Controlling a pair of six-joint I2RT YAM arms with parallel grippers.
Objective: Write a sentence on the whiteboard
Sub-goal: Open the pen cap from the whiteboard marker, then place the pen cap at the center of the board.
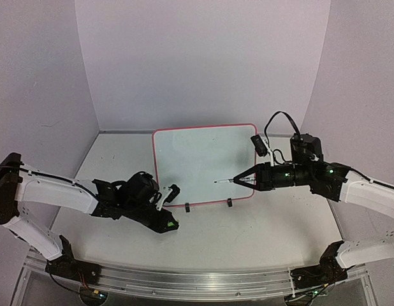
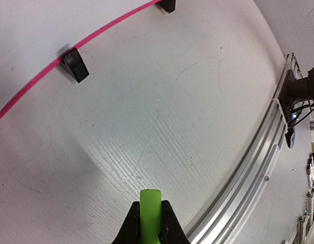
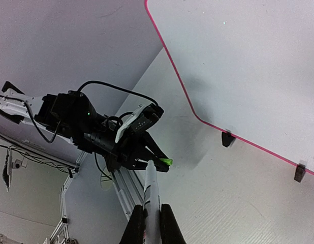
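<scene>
A white table [image 1: 261,236] sits inside pale lilac walls [image 1: 203,57], with an aluminium rail [image 1: 184,280] along its near edge. Nearest, the left gripper [image 1: 169,224] hovers low over the table just in front of the board's left corner, its fingers pinched tight on a green cap [image 2: 150,208]. Further in, the right gripper [image 1: 243,180] is clamped around a white marker [image 3: 151,188], the tip aimed at the lower right of the whiteboard [image 1: 197,153]. Whether the tip touches the surface cannot be told. The board stands mid-table on two black clip feet [image 2: 75,64]. Its face appears blank, so the sentence seems not yet begun.

The tip sits low and to the right, so the arm would likely do better to carry it to the upper left before the first stroke. Pressure probably needs to be light and even, since the board rests only on its feet and a hard push could tip or slide it. Small letters would leave room for two lines.
</scene>
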